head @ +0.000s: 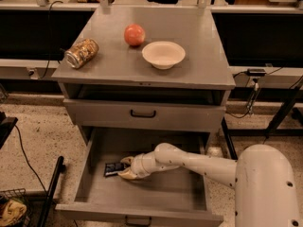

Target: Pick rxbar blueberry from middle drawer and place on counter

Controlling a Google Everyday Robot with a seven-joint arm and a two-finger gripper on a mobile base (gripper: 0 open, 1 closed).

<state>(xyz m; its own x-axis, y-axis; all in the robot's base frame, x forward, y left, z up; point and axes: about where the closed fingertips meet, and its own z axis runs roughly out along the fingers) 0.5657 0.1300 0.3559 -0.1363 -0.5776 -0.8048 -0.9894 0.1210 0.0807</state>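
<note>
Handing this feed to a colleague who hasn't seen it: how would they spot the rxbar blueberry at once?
Look in the open middle drawer, the lowest one under the counter. Left of centre on its floor, at the tip of the gripper, lies the rxbar blueberry. It is the drawer's only loose item: small, flat, dark-wrapped, unlike the can, red fruit and bowl up top.

The white arm (pixel 199 162) stretches leftward from the base (pixel 266 188) (elbow raised), gripper (pixel 124 168) low inside the middle drawer (pixel 142 213).
</note>
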